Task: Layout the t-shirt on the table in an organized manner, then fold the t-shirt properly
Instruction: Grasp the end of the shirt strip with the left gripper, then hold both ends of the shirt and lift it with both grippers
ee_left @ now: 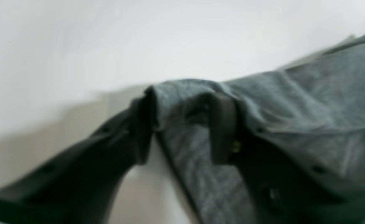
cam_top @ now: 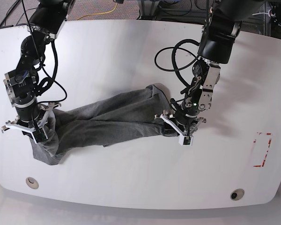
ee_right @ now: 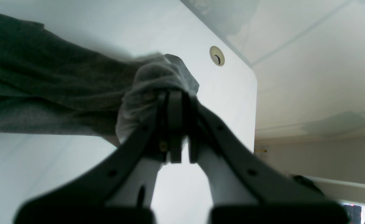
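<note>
Shirt (cam_top: 107, 119) is soft knit, light, limp; it's sagging and bunching, not holding shape, so best gripped at hem corners or shoulder seams, pinching a fold rather than flat cloth. It's lying roped into a long twisted band across mid table (cam_top: 131, 51), stretching between both arms. R gripper (ee_right: 178, 102) is sitting at the band's end near a table corner w/ cable hole (ee_right: 217, 56), jaws clamped tight on a wad of grey cloth. L gripper (ee_left: 182, 124) is at the other end; a fold is draping over one finger and filling the gap betw jaws, view blurred, can't tell if it's pinching or still apart
</note>
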